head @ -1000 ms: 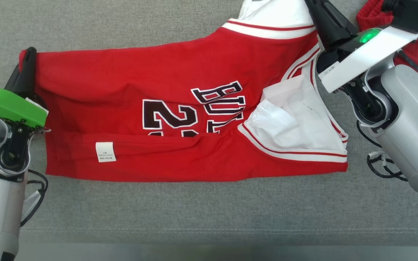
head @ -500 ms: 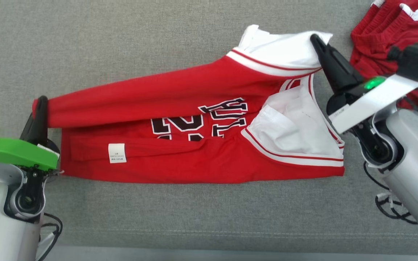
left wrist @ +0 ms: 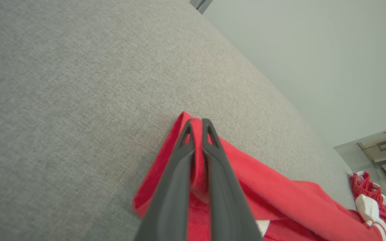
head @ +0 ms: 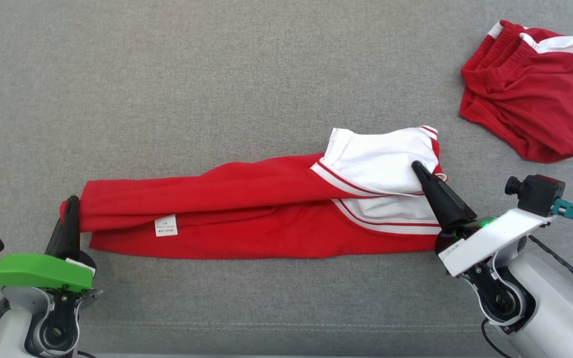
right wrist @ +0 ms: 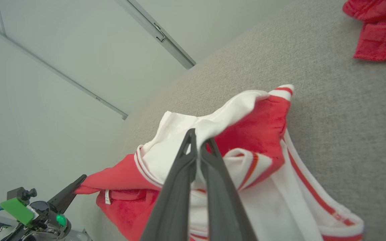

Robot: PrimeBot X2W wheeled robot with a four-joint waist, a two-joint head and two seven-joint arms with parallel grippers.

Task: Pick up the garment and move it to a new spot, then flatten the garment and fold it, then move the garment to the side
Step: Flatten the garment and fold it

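grey couch [head: 266, 74]: both grippers, left [head: 71, 201] and right [head: 417, 167], clamped on jersey [head: 246, 214] ends; uneven pull risks crooked fold.

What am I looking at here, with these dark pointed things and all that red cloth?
This is a robot with two arms, folding laundry. One picture comes from a camera on its head, looking down at a grey fabric surface. The other two come from cameras on its wrists, looking along each pair of dark fingers. The left gripper and the right gripper are both shut on opposite ends of the garment, a red jersey with white trim, folded lengthwise. A second red clothing item lies crumpled at the far right, untouched.
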